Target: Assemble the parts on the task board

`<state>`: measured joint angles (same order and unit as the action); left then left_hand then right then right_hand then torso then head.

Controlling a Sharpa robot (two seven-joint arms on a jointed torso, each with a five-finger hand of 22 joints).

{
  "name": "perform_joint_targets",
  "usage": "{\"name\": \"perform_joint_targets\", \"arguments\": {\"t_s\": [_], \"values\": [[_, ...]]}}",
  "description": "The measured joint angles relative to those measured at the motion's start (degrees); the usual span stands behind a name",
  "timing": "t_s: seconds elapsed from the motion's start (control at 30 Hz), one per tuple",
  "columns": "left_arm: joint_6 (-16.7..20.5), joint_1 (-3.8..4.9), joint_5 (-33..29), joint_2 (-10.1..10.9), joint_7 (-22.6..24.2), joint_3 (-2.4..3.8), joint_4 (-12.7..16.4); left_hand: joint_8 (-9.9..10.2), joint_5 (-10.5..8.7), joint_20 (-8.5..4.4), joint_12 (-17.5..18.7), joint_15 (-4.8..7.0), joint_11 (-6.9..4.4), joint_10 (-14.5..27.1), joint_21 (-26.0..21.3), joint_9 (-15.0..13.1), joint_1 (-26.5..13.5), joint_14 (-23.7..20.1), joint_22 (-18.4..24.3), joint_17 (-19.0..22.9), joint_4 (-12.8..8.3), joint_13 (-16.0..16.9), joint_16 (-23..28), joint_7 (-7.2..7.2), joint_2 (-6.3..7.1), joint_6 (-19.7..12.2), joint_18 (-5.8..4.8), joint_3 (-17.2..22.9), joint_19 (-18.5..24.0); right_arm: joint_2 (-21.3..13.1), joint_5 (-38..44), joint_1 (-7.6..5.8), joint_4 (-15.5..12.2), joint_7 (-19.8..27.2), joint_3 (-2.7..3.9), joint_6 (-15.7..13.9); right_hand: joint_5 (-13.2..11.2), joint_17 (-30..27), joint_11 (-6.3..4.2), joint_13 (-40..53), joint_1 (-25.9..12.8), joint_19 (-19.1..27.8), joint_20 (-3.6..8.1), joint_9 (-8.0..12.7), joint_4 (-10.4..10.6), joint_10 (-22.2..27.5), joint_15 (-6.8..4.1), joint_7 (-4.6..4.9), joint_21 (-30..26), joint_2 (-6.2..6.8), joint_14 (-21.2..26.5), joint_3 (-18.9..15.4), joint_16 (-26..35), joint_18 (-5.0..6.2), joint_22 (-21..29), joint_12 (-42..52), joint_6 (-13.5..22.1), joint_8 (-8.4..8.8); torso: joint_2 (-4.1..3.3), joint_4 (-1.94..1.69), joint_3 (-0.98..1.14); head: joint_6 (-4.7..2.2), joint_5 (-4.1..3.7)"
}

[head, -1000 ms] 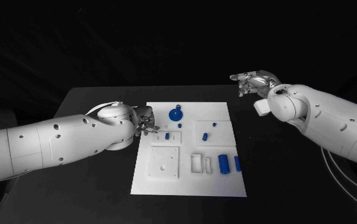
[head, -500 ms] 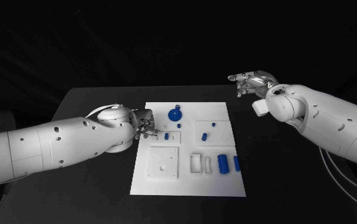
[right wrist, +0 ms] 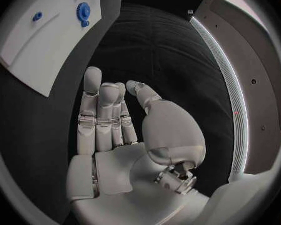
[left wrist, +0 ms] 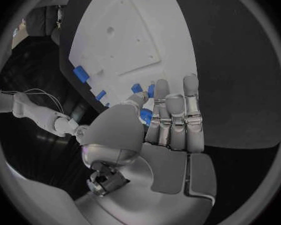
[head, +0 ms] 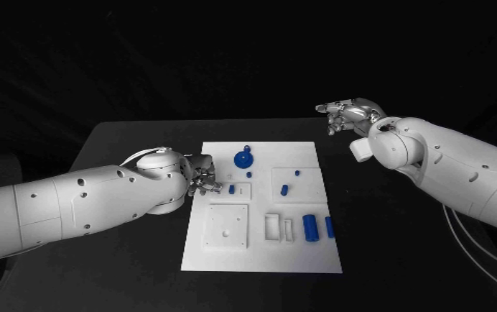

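- The left arm (head: 93, 200) comes in low across the dark surface (head: 135, 269) and ends at the left edge of the task board (head: 259, 262).
- The left hand (head: 200, 175) sits at that edge, fingers pointing over the white plate; in the left wrist view its fingers (left wrist: 175, 115) lie straight and close together, with a small blue part (left wrist: 145, 116) pinched between the thumb and the fingers.
- Just beside the fingertips, on the board, stands a small blue peg (head: 232, 189) in a raised white block.
- Further back on the board lies a round blue disc with a stem (head: 244, 158), and a tiny blue piece (head: 250, 175) sits just in front of it.
- Nearer the front, a square white plate (head: 228, 227) with holes lies flat.
- To its right stand a white slotted holder (head: 279, 227), a thick blue cylinder (head: 309, 229) and a thinner blue bar (head: 330, 227), side by side.
- Behind those, a second raised block carries a short blue pin (head: 285, 191).
- The right hand (head: 347, 116) hangs above the surface's far right corner, well apart from the board, fingers loosely extended and holding nothing.
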<state>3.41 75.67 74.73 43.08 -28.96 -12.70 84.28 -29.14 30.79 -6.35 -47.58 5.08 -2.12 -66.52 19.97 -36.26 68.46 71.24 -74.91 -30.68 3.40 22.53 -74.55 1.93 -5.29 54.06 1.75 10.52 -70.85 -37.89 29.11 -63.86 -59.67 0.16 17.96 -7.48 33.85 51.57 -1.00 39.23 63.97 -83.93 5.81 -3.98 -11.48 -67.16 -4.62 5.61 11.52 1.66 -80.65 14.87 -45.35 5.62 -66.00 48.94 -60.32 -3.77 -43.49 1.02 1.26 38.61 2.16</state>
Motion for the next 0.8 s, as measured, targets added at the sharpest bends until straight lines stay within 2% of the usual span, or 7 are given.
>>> {"name": "perform_joint_targets", "arguments": {"t_s": [0.4, 0.8], "values": [[0.0, -0.46, 0.0, -0.7, 0.3, 0.0, -0.6, 0.0, 0.32, 0.0, 0.0, -0.1, 0.0, -0.1, 0.0, 0.0, 0.0, 0.1, 0.0, 0.0, 0.0, 0.0, 0.0, -0.18, 0.0, 0.2, 0.0, 0.0, 0.0, 0.2, 0.0, 0.05, 0.0, 0.0, 0.0, 0.1, 0.0, 0.0, 0.0, 0.0, 0.0, 0.0, 0.0, 0.0, -0.2, 0.0, 0.0, 0.0, 0.2, 0.0, 0.0, 0.2, 0.0, 0.0, 0.0, 0.0, 0.0, 0.0, -0.01, -0.02, -0.03, 0.1, -0.28], [-0.2, -0.51, 0.0, -1.3, 0.5, 0.1, -1.1, 0.0, 0.31, -0.21, 0.0, -0.11, -0.02, -0.2, 0.0, -0.2, 0.0, 0.1, 0.0, 0.0, 0.0, 0.0, 0.0, -0.17, 0.01, 0.2, 0.0, 0.0, -0.2, 0.3, 0.0, 0.06, 0.0, 0.1, 0.0, 0.3, 0.0, 0.0, 0.0, -0.1, 0.0, 0.0, 0.0, 0.0, -0.2, 0.0, 0.0, 0.0, 0.2, 0.0, 0.0, 0.2, 0.0, -0.01, 0.1, 0.0, 0.0, 0.0, -0.01, 0.01, 0.0, 0.23, -0.36]]}}
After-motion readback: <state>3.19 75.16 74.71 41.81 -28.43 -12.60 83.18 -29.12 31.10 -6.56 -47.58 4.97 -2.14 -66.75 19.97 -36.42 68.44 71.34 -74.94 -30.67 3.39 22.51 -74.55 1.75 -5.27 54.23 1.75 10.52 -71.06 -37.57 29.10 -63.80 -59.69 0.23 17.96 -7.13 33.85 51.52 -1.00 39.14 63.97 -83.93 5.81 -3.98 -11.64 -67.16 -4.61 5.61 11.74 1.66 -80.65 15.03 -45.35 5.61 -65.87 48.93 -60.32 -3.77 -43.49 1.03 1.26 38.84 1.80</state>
